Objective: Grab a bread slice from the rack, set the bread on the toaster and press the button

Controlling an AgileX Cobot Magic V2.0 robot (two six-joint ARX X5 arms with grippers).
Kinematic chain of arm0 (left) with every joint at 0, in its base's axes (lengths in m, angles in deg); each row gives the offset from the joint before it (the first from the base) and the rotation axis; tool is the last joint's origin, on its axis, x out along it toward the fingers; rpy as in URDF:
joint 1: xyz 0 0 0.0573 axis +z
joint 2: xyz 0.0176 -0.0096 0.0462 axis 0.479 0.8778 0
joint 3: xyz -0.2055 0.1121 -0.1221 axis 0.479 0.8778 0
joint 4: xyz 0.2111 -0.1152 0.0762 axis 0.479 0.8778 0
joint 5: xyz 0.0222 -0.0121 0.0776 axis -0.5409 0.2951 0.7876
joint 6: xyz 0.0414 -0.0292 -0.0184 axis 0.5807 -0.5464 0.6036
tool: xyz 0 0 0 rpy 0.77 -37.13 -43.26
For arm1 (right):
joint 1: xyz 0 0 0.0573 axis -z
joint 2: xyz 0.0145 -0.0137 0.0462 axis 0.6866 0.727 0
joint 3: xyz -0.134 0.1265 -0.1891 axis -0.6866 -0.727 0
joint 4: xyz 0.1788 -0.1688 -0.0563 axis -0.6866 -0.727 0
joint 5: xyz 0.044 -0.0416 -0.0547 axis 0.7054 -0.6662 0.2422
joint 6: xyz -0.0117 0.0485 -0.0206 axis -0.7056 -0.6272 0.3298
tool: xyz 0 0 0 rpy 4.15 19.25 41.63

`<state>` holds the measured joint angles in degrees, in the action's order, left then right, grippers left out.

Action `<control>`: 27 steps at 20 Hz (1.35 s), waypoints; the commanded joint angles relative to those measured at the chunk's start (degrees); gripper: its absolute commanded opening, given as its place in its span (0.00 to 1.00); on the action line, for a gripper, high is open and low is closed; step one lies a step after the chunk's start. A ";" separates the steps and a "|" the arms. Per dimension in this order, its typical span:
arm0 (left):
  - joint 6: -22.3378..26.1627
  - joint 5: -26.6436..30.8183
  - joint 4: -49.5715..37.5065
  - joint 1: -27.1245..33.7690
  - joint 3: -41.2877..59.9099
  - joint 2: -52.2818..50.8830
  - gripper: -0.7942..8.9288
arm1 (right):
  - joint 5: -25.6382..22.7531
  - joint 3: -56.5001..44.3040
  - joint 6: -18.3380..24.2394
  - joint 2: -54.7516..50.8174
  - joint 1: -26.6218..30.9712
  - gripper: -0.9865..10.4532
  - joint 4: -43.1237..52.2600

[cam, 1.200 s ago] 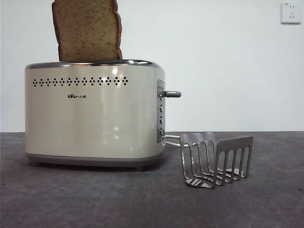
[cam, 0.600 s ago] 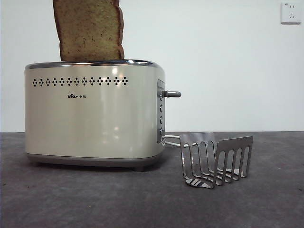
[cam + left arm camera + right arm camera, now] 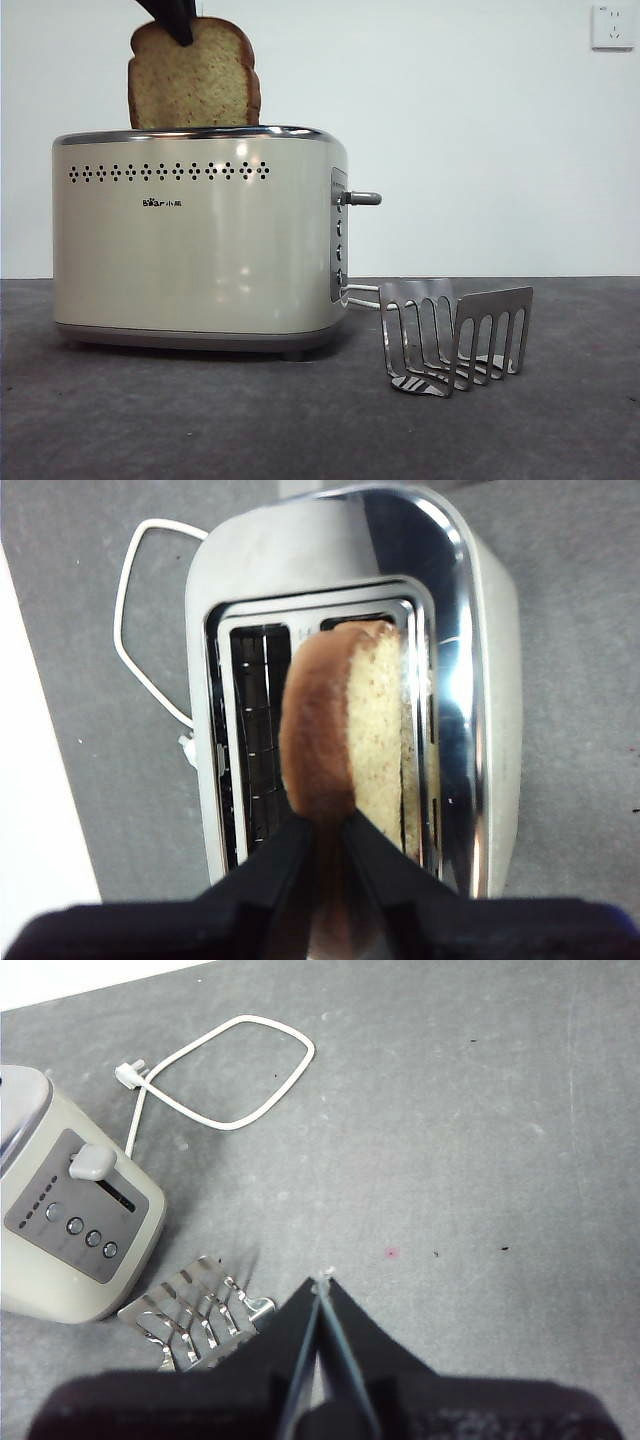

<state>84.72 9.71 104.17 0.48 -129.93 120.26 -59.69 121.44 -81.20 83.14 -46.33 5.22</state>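
Observation:
The slice of bread [image 3: 195, 85] stands upright with its lower part in a slot of the cream toaster [image 3: 200, 250]. Its domed top still sticks out above the chrome rim. My left gripper [image 3: 178, 20] comes down from the top edge and is shut on the bread's top crust. In the left wrist view the jaws [image 3: 325, 825] pinch the bread [image 3: 350, 720] over the toaster's slot nearer the chrome side [image 3: 260, 550]. The button lever [image 3: 362, 198] is up on the end panel. The metal rack [image 3: 455, 335] stands empty to the right. My right gripper [image 3: 322, 1285] is shut and empty above the table beside the rack [image 3: 195, 1310].
The toaster's white cord [image 3: 230, 1070] lies looped on the grey table behind the toaster. A wall socket [image 3: 612, 27] is at the top right. Small round buttons [image 3: 85, 1230] sit below the lever [image 3: 93, 1162].
The bread has come down into the toaster slot. The left gripper's black tip has come into the front view at the top.

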 commanded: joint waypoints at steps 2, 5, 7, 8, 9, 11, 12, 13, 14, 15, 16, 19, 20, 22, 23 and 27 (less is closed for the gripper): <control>-0.02 -2.71 0.68 0.52 0.79 3.04 0.08 | 0.09 0.20 1.07 -0.09 -0.02 0.09 -0.04; -0.02 -2.97 0.11 0.59 0.79 3.41 0.08 | 0.09 0.20 1.51 -0.09 -0.02 0.09 -1.09; -0.31 -1.46 -0.28 0.74 0.79 3.37 0.08 | 0.07 0.20 1.51 -0.09 -0.02 0.09 -1.38; -0.83 -0.39 -0.46 0.74 0.79 3.28 0.08 | 0.09 0.20 1.49 -0.09 -0.02 0.09 -1.38; -1.90 0.24 -0.92 0.74 0.79 3.28 0.09 | 0.09 0.20 1.49 -0.09 -0.02 0.09 -1.40; -3.93 0.42 -2.10 0.74 0.79 3.28 0.13 | 0.09 0.20 1.49 -0.09 -0.02 0.09 -1.40; -5.31 0.42 -2.84 0.74 0.79 3.28 0.23 | 0.09 0.20 1.49 -0.09 -0.02 0.09 -1.40; -6.27 0.44 -3.54 0.74 0.79 3.28 0.33 | 0.09 0.20 1.49 -0.09 -0.02 0.09 -1.40; -7.19 0.46 -4.00 0.74 0.79 3.21 0.40 | 0.09 0.20 1.49 -0.09 -0.02 0.09 -1.40; -7.52 0.46 -4.11 0.74 0.79 2.95 0.42 | 0.09 0.20 1.49 -0.09 -0.02 0.09 -1.40; -7.52 0.46 -4.11 0.74 0.79 2.45 0.42 | 0.09 0.20 1.49 -0.09 -0.02 0.09 -1.40; -7.52 0.46 -5.29 1.14 0.79 -0.28 0.42 | 0.09 0.20 1.46 -0.09 -0.02 0.09 -1.38; -7.54 0.44 -5.68 1.25 0.79 -1.62 0.42 | 0.07 0.20 1.46 -0.09 -0.02 0.09 -1.36; -7.52 0.42 -5.81 1.22 0.79 -4.00 0.42 | 0.09 0.20 1.40 -0.09 -0.02 0.09 -1.36; -7.54 0.44 -5.81 1.22 0.79 -4.92 0.42 | 0.09 0.20 1.29 -0.09 -0.02 0.09 -1.36; -9.66 -0.04 -5.77 1.22 0.79 -7.06 0.42 | 0.09 0.20 1.27 -0.09 -0.02 0.09 -1.42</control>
<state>76.52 9.95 98.75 1.61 -129.73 113.05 -59.65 121.44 -80.35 83.12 -46.33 3.73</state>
